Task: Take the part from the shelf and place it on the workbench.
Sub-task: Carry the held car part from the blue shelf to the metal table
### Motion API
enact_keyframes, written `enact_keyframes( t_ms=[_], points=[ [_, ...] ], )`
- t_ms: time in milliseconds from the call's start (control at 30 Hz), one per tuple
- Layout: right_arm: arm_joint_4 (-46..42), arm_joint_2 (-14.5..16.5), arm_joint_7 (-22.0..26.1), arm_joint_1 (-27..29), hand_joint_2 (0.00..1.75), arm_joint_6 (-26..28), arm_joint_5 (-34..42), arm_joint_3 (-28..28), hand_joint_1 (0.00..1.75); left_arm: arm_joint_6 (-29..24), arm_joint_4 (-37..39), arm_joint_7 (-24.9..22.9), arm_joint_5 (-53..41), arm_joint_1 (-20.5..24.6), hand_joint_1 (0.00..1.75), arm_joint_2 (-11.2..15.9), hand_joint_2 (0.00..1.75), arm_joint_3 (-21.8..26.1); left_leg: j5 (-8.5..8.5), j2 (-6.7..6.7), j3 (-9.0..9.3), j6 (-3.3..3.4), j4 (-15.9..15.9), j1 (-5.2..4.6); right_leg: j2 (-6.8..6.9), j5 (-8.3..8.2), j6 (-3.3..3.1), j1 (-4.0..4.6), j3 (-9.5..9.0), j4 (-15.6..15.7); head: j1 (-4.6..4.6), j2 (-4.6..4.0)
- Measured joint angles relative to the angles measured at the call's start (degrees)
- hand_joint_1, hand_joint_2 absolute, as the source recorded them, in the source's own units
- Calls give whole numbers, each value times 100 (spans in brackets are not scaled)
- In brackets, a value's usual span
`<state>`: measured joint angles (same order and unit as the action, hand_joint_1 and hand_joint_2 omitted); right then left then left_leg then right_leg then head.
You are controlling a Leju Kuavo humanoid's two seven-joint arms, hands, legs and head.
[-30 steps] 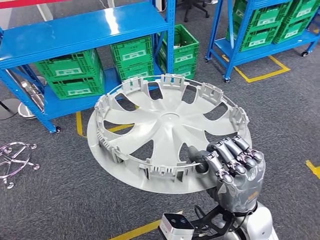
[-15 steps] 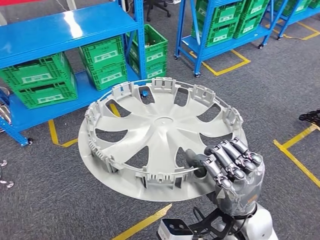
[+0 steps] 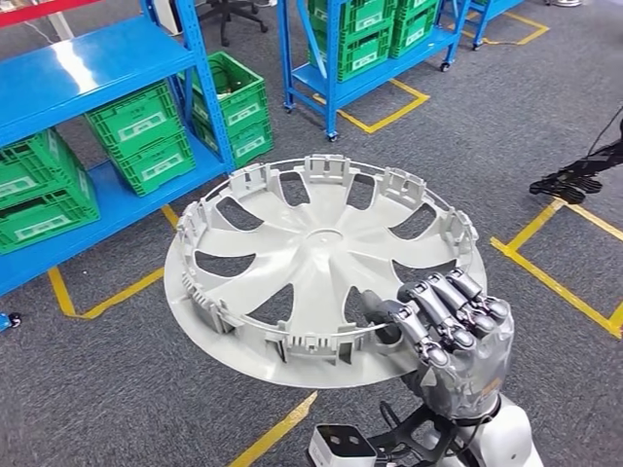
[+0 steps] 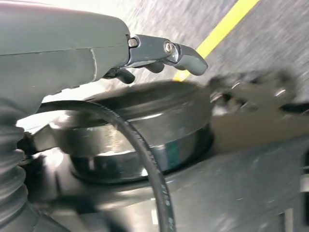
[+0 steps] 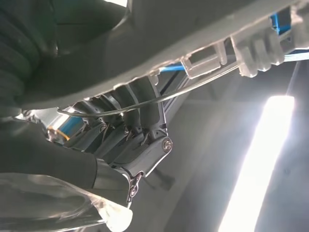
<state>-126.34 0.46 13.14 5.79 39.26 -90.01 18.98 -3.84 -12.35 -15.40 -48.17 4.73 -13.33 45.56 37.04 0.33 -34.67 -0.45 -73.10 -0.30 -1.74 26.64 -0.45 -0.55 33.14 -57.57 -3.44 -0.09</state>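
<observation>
Wheel cover [image 3: 315, 263] lies flat, its near rim clamped in the right hand's [image 3: 456, 336] curled fingers [image 3: 433, 311].

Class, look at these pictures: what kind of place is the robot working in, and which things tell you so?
Probably a warehouse or factory floor: blue metal shelving racks, stacked green plastic crates and yellow floor-marking tape on grey carpet.

The part [image 3: 315, 258] is a pale grey plastic wheel cover, round, with spokes fanning out from a flat hub and clips standing along its rim. It faces inner side up, nearly level, held above the floor, gripped at its near edge by the right hand [image 3: 450, 331].
</observation>
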Motion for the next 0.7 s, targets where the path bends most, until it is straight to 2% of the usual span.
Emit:
enact_keyframes(
  t_ms=[33, 67, 133, 200, 267, 300, 333, 400, 433, 467, 500, 533, 567, 633, 667, 700],
  points=[
    [-10, 1, 65, 43, 175, 0, 0, -24, 175, -296, 0, 160, -57, -7, 0, -12, 175, -6, -144, -10, 95, -5, 139, 15, -86, -1, 5, -2, -2, -12, 0, 0],
    [-30, 1, 135, 98, 175, 0, 0, -59, 175, -640, 0, 324, -112, -24, 0, -26, 175, -14, -364, -51, 253, -10, 454, 38, -173, -2, 14, -4, -4, -27, -2, 0],
    [-98, 9, 254, 219, 175, 1, 1, -144, 175, -1275, -1, 601, -140, -84, 0, -51, 175, -28, -661, -317, 543, -17, 1098, 90, -331, -10, 57, -6, 23, -69, -3, 0],
    [-185, 29, 340, 323, 175, 3, 2, -237, 175, -1695, -4, 795, 8, -123, 0, -69, 175, -2, -645, -512, 642, 0, 1396, 101, -461, -53, 139, -18, 125, -106, 8, 0],
    [-276, 50, 412, 427, 175, 6, 2, -333, 175, -2000, -24, 980, 309, -133, 0, -115, 175, 97, -617, -422, 637, 56, 1486, 97, -572, -110, 231, -39, 227, -111, 16, 0],
    [-319, 58, 443, 477, 175, 7, 3, -376, 175, -2154, -43, 1091, 467, -141, 0, -144, 175, 177, -636, -354, 628, 93, 1498, 103, -521, -99, 264, -35, 277, -138, 8, 0],
    [-357, 66, 474, 513, 175, 7, 4, -418, 175, -2311, -65, 1219, 603, -155, 0, -175, 175, 261, -656, -274, 626, 132, 1517, 109, -394, -29, 288, -26, 352, -251, -10, 0],
    [-411, 91, 521, 550, 175, 7, 6, -485, 175, -2578, -113, 1461, 770, -193, 0, -221, 175, 426, -677, -91, 617, 184, 1535, 99, -31, 279, 320, -4, 648, -838, -40, 0],
    [-429, 102, 538, 566, 175, 7, 6, -516, 175, -2680, -137, 1567, 810, -215, 0, -234, 175, 498, -679, 6, 608, 196, 1533, 85, 78, 451, 333, -3, 831, -1242, -51, 0],
    [-443, 111, 552, 592, 175, 7, 7, -541, 175, -2772, -160, 1659, 831, -233, 0, -240, 175, 555, -679, 101, 604, 198, 1532, 74, 130, 559, 339, -5, 978, -1570, -50, 0],
    [-461, 120, 573, 626, 175, 7, 7, -574, 175, -2875, -179, 1777, 831, -244, 0, -243, 175, 597, -677, 186, 603, 200, 1531, 66, 154, 573, 338, -5, 1035, -1722, -50, 0],
    [-488, 132, 600, 664, 175, 7, 6, -614, 175, -3001, -196, 1931, 821, -247, 0, -247, 175, 628, -673, 263, 606, 201, 1531, 59, 173, 488, 328, -4, 981, -1657, -51, 0],
    [-524, 148, 627, 702, 175, 7, 6, -653, 175, -3137, -208, 2106, 808, -240, 0, -254, 175, 650, -667, 332, 614, 201, 1531, 54, 214, 319, 309, -1, 795, -1339, -51, 0],
    [-607, 184, 676, 752, 175, 12, 5, -725, 175, -3384, -227, 2445, 801, -218, 0, -269, 175, 698, -641, 448, 631, 178, 1528, 31, 437, 73, 249, 42, 326, -521, -51, 0],
    [-644, 200, 689, 768, 175, 16, 5, -747, 175, -3463, -233, 2557, 806, -208, 0, -273, 175, 723, -627, 495, 636, 158, 1526, 14, 526, 27, 209, 66, 164, -240, -46, 0],
    [-670, 215, 698, 783, 175, 21, 5, -770, 175, -3508, -236, 2628, 818, -199, 0, -274, 175, 747, -616, 540, 641, 137, 1526, -3, 577, 42, 172, 89, 97, -122, -43, 0]
  ],
)
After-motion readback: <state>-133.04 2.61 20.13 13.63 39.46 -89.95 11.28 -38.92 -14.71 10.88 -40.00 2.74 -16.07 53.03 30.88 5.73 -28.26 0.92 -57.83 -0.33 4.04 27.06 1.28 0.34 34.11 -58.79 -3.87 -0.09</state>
